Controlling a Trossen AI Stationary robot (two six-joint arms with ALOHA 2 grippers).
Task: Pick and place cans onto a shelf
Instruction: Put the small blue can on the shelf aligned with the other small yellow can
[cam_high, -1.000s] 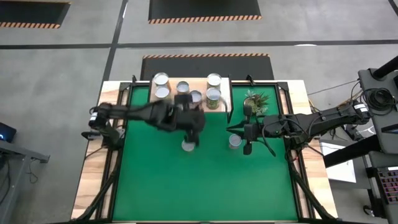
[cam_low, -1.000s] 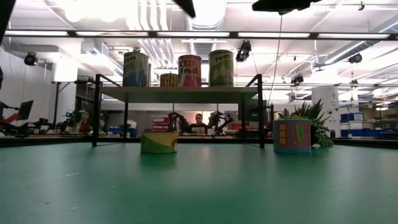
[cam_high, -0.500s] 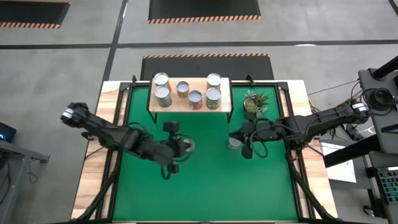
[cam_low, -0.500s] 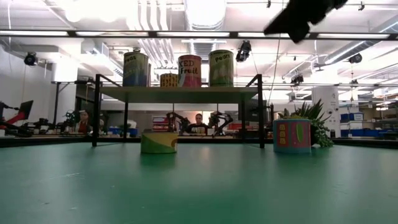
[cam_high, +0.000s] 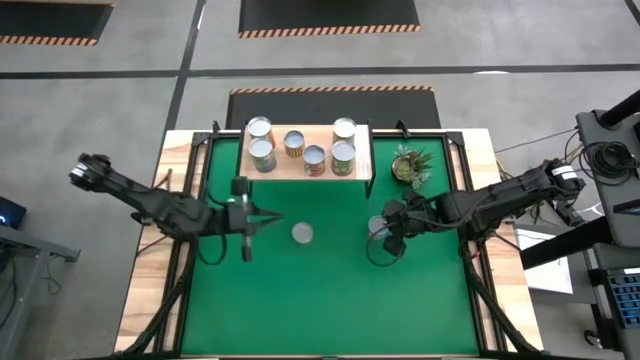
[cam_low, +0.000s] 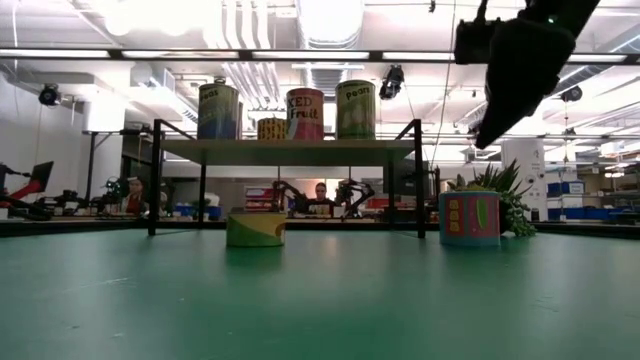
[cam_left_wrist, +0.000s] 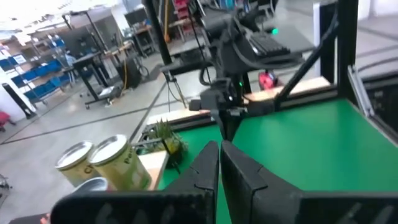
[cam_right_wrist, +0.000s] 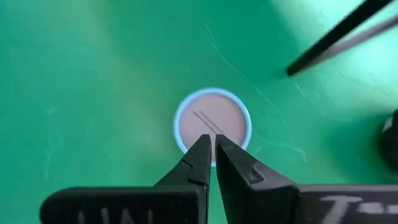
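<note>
Several cans (cam_high: 314, 158) stand upright on the light-wood shelf (cam_high: 357, 172) at the table's far side; the low view also shows them (cam_low: 305, 113). Two cans stand on the green table: a short yellow-green one (cam_high: 302, 233) (cam_low: 255, 228) and a blue-labelled one (cam_high: 375, 226) (cam_low: 469, 218) (cam_right_wrist: 212, 121). My right gripper (cam_high: 386, 234) (cam_low: 484, 140) (cam_right_wrist: 210, 142) is shut and hangs above the blue-labelled can, pointing down, clear of its top. My left gripper (cam_high: 268, 215) (cam_left_wrist: 219, 148) is shut and empty, left of the yellow-green can, pointing toward the table's right.
A small potted plant (cam_high: 410, 165) (cam_low: 500, 190) stands on the table right of the shelf, close to the blue-labelled can. The shelf's black legs (cam_low: 155, 180) stand on the table. People sit in the room beyond the table (cam_low: 320, 198).
My left gripper has drawn back from in front of the shelf, past the yellow-green can, toward the table's left edge, and has turned level. My right gripper has come down over the blue-labelled can and tipped to point down. No can has moved.
</note>
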